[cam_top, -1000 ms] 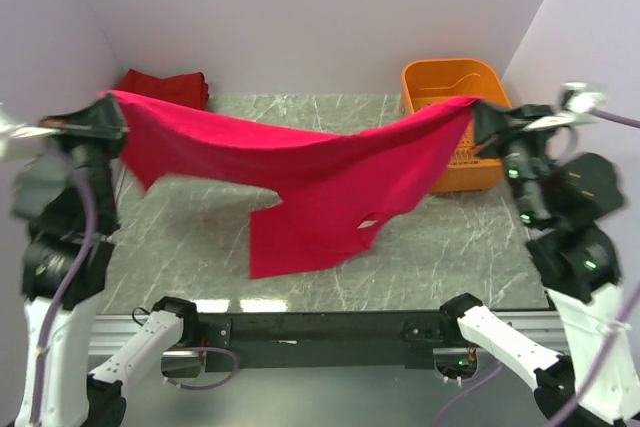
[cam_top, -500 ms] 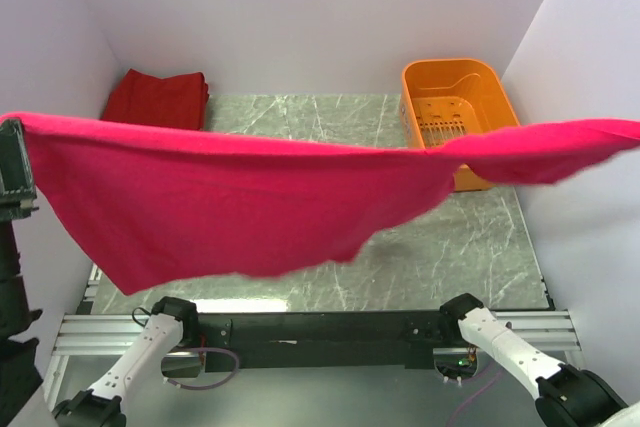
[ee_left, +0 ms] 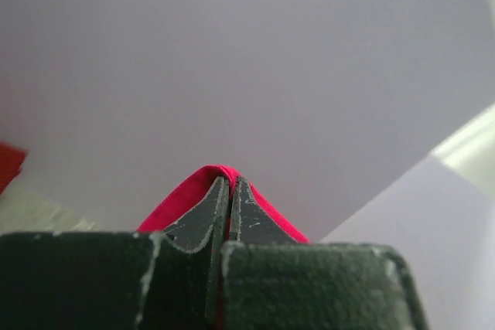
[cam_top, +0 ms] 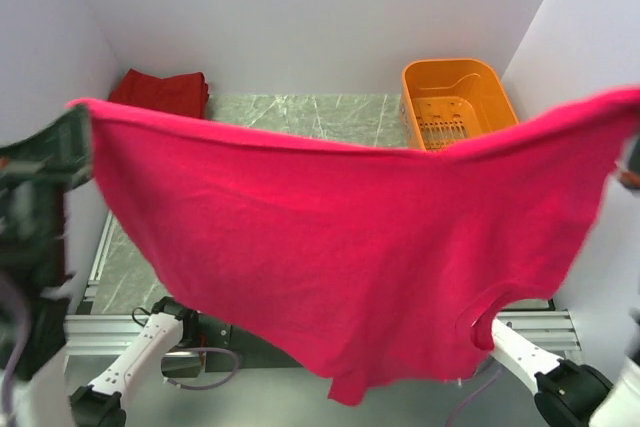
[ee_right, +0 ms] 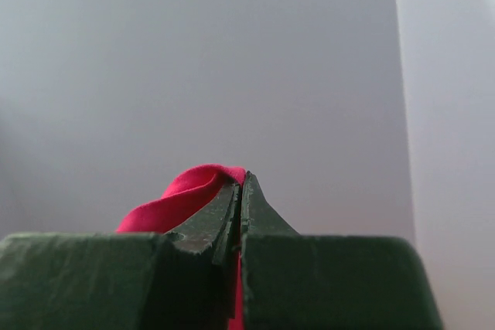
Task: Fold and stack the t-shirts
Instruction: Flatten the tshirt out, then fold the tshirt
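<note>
The crimson t-shirt (cam_top: 350, 237) hangs spread wide and high in front of the top camera and hides most of the table. My left gripper (cam_top: 72, 127) is shut on its left top corner. In the left wrist view the gripper (ee_left: 230, 185) pinches a fold of the crimson cloth (ee_left: 176, 202). My right gripper (ee_right: 241, 179) is shut on the other corner of the cloth (ee_right: 176, 197); in the top view it sits at the right edge, mostly out of frame. The neck opening hangs at the lower right. A folded stack of dark red t-shirts (cam_top: 160, 90) lies at the back left.
An orange plastic basket (cam_top: 455, 95) stands at the back right of the marble table (cam_top: 300, 112). Walls close in on the left, back and right. Both arm bases show at the near edge below the hanging cloth.
Both grippers have lifted the crimson shirt off the table and pulled it apart. It went from sagging over the table to hanging wide and flat close to the camera.
</note>
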